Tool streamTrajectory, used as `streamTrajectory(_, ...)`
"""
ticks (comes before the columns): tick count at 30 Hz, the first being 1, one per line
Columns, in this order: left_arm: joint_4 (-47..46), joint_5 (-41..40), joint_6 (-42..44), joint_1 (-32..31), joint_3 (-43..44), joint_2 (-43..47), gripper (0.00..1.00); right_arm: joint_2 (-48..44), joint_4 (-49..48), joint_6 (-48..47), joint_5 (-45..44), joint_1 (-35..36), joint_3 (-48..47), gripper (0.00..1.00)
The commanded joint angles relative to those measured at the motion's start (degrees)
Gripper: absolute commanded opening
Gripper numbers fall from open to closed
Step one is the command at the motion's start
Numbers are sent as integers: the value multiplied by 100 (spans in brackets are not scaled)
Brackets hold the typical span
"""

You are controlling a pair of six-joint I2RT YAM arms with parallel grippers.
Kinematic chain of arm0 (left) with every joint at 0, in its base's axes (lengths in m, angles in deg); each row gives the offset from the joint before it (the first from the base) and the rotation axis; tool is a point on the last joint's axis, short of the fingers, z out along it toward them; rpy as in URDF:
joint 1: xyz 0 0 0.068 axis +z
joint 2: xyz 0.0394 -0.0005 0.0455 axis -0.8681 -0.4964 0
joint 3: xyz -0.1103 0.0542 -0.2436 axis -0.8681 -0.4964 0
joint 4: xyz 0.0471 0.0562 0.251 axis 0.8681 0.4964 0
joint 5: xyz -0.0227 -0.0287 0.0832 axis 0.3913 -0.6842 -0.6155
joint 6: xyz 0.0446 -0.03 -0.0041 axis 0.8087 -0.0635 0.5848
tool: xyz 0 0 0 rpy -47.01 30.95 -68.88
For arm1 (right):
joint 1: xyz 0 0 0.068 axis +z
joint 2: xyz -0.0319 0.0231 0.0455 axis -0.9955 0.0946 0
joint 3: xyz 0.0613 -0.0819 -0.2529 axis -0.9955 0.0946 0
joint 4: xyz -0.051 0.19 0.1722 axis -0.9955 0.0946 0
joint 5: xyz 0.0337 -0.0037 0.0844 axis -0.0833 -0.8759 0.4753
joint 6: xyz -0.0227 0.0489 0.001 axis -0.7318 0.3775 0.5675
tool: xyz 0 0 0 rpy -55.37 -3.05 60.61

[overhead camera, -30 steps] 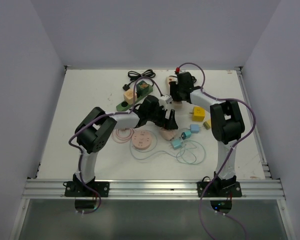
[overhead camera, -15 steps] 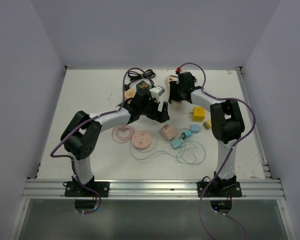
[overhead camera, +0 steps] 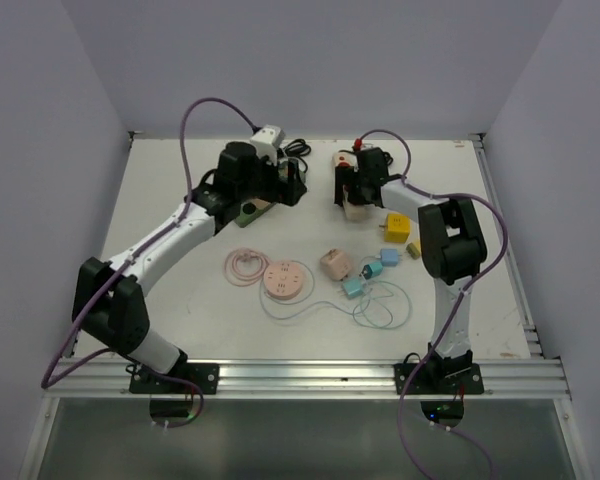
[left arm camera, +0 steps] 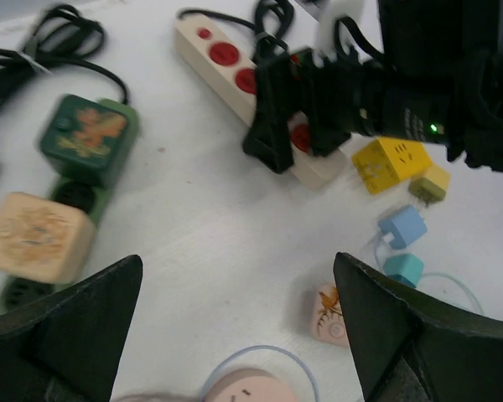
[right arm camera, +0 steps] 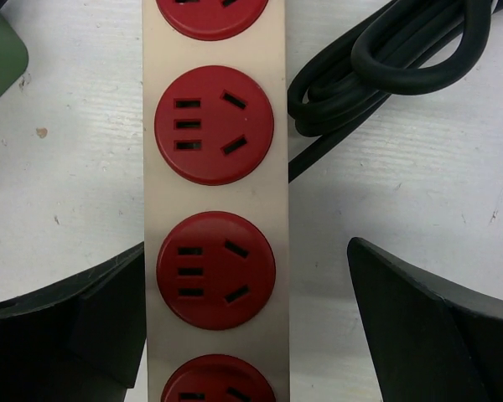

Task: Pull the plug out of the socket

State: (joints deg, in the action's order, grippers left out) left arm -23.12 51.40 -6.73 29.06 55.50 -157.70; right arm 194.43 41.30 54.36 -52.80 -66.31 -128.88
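Table [overhead camera: 180, 260]: cluttered at the far end, loose adapters scattered mid-field.

Left arm [overhead camera: 170, 235] is stretched long toward the far centre. Its left gripper [left arm camera: 239, 260] hangs spread wide with nothing between the fingers, above bare table between the two strips. I read this as a staging position, not a grasp.

The right gripper [right arm camera: 246, 247] is low over the cream strip [right arm camera: 214, 197], fingers parted on either side of it and holding nothing. I can't tell whether they touch its sides. My guess is it sits there to brace the strip. Every red socket [right arm camera: 214, 126] in that wrist view is empty. A coiled black cable [right arm camera: 402, 59] lies just beside it.

Green strip [overhead camera: 246, 210]: the only one I see carrying plugs. A green plug [left arm camera: 88, 138] and a beige plug [left arm camera: 33, 239] sit seated side by side on it, left of the open left fingers. These look like the targets.

A yellow plug [left arm camera: 390, 163] and a blue plug [left arm camera: 401, 226] lie loose, already free of any socket.
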Motion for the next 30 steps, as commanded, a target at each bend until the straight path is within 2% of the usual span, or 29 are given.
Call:
streamTrajectory(1, 805, -534, 414, 533, 547, 495, 100, -499, 25, -11, -73, -33, -24, 95)
streamTrajectory(5, 1343, -1086, 776, 587, 900, 566, 100, -789, 43, 121, 243, -33, -33, 95)
streamTrajectory(12, 702, -1097, 1058, 692, 109, 330, 100, -1299, 298, 271, 279, -24, 98, 97)
streamTrajectory(14, 727, -1114, 1093, 701, 152, 66, 100, -1273, 394, 236, 586, -24, 38, 95)
streamTrajectory(17, 833, -1184, 1154, 710, 179, -145, 100, -1089, 772, 200, 394, -24, -77, 94)
streamTrajectory(22, 456, -1238, 1286, 718, -85, -233, 100, -834, 834, 157, 226, -24, 11, 94)
streamTrajectory(24, 429, -1238, 1330, 727, -24, -356, 100, -711, 921, 130, 270, -24, -76, 89)
streamTrajectory(30, 552, -1273, 1409, 789, 293, -883, 99, -728, 1044, -28, 435, 37, -208, 65)
